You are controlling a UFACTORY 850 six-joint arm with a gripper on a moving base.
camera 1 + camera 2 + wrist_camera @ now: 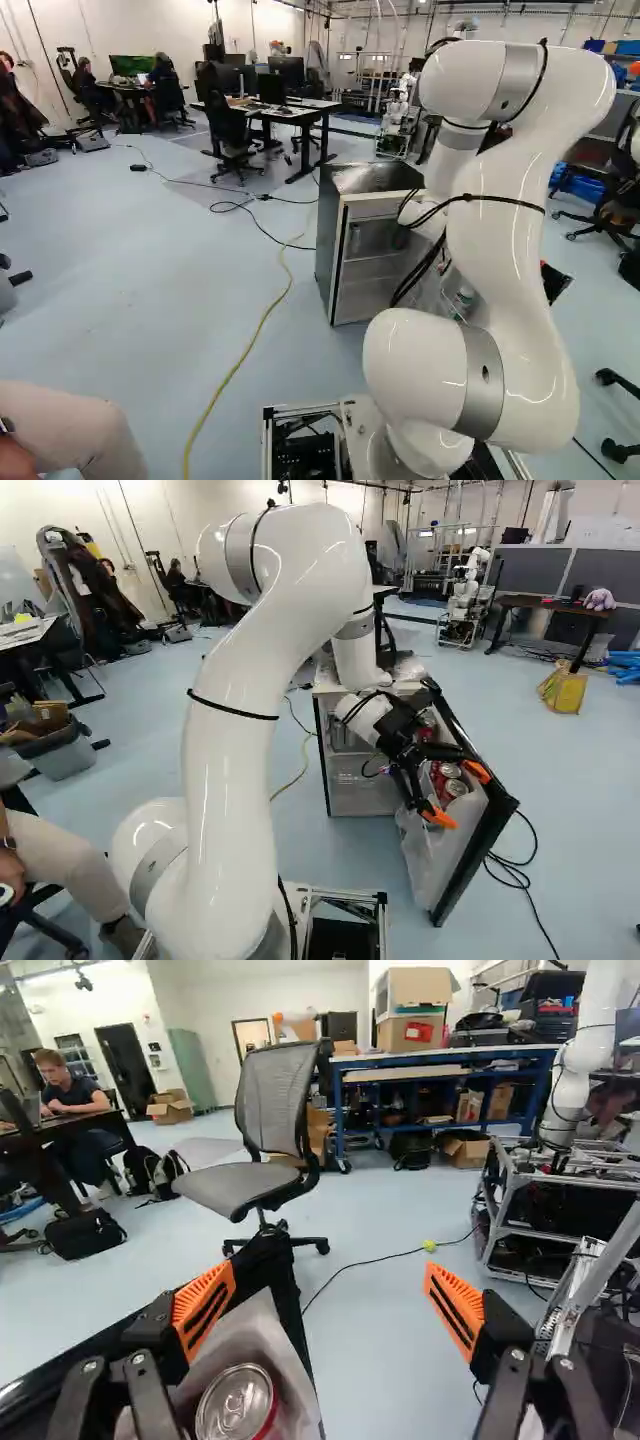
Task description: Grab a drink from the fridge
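The fridge (328, 240) stands with its door (467, 858) swung wide. Silver-topped red cans (456, 788) sit in the door's pale inner bin, and my gripper (460, 795) is at that bin with its orange tips around the level of the can tops. In the wrist view the gripper (330, 1305) is open, with nothing held. One silver-topped can (236, 1403) with a red rim lies below and beside one finger, inside the bin, not between the fingers. A green-labelled bottle (465, 295) shows through the door area. My arm hides much of the door in the left base view.
An office chair (262, 1150) stands beyond the door in the wrist view. A yellow cable (265, 318) runs along the floor beside the fridge. A person's leg (75, 425) is close at the near left. Another robot (463, 600) stands at the back. Black cables (515, 875) lie beside the door.
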